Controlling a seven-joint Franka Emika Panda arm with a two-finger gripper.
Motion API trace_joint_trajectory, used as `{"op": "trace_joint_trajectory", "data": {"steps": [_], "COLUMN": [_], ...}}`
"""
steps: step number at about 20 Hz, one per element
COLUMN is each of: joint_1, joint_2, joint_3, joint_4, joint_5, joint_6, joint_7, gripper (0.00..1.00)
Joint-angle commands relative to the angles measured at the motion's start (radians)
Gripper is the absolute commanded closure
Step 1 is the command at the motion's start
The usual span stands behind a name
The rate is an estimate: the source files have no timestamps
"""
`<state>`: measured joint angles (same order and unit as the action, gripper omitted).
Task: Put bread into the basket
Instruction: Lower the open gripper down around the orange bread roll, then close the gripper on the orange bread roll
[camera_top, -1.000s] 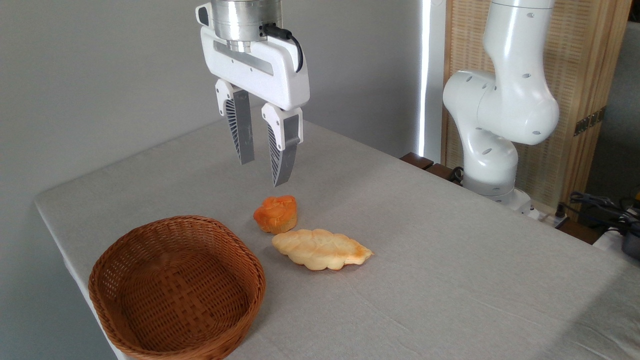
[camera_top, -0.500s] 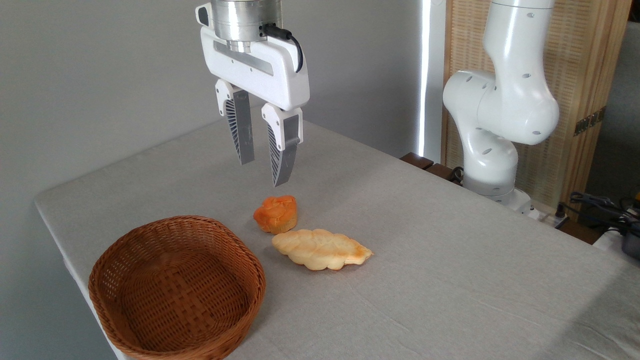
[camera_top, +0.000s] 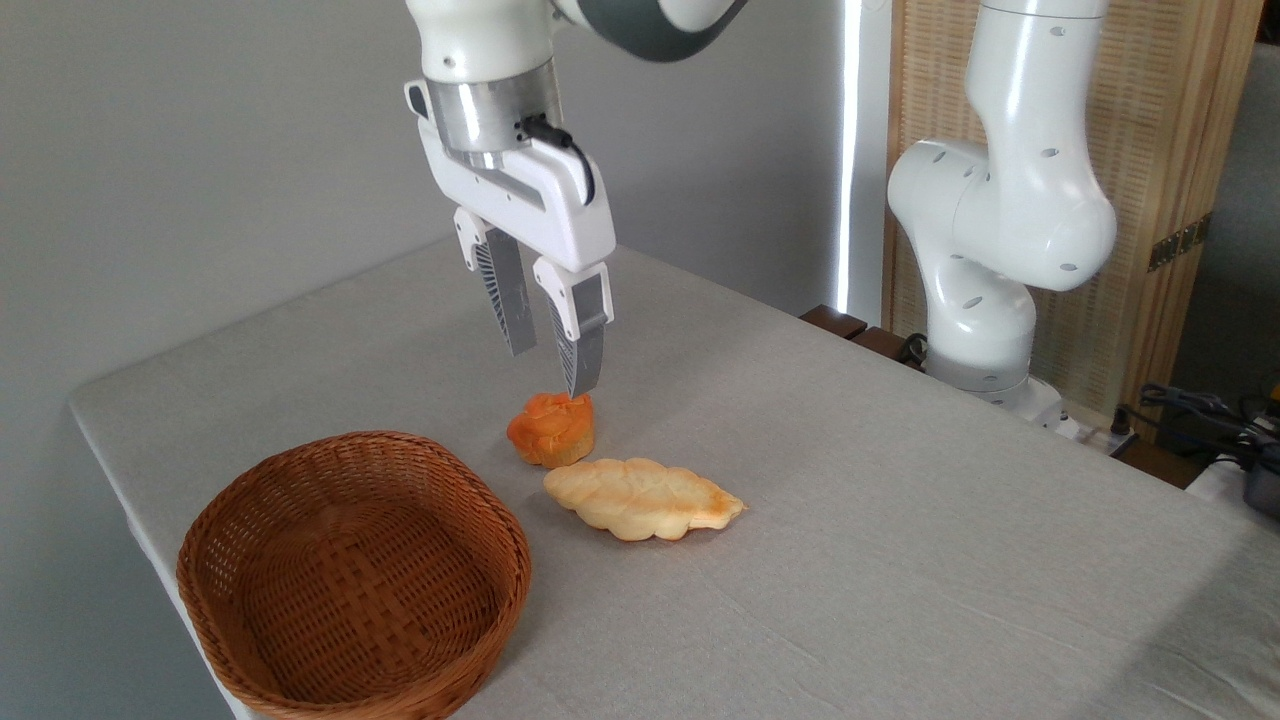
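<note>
The bread (camera_top: 551, 430), a small round orange bun with a lobed top, sits on the grey table just right of the basket's far end. The brown wicker basket (camera_top: 352, 575) lies empty at the near left corner of the table. My gripper (camera_top: 553, 373) hangs open directly above the bun and slightly behind it. How close its nearer fingertip (camera_top: 584, 384) is to the bun's top, and whether there is contact, cannot be made out. Nothing is between the fingers.
A pale-yellow braided loaf (camera_top: 643, 498) lies right in front of the bun, almost touching it. The arm's white base (camera_top: 990, 250) stands at the table's far right edge, with cables (camera_top: 1210, 415) beyond. The table's left edge (camera_top: 120, 500) runs close to the basket.
My gripper has dropped and shifted slightly right, though how close it is to the bun cannot be made out. Its fingers stay open. Bun, loaf and basket have not moved.
</note>
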<state>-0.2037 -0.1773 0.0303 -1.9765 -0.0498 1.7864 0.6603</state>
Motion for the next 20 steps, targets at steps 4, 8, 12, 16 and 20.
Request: {"op": "trace_joint_trajectory", "data": {"steps": [4,8,12,16,20], "joint_1": [-0.109,-0.137,-0.166,-0.178,-0.186], "joint_2": [-0.007,0.010,0.033,0.054,0.076], "joint_3": [0.003,0.003,0.003,0.003,0.003], "joint_4": [-0.146,-0.171,-0.185,-0.196,-0.196], "joint_5": [-0.024,-0.025,-0.036,-0.036,-0.032], "joint_6": [0.134,0.177,0.211,0.225,0.232], "joint_7": [0.016,0.018,0.018,0.019,0.021], "gripper": [0.00,0.00,0.00,0.00,0.00]}}
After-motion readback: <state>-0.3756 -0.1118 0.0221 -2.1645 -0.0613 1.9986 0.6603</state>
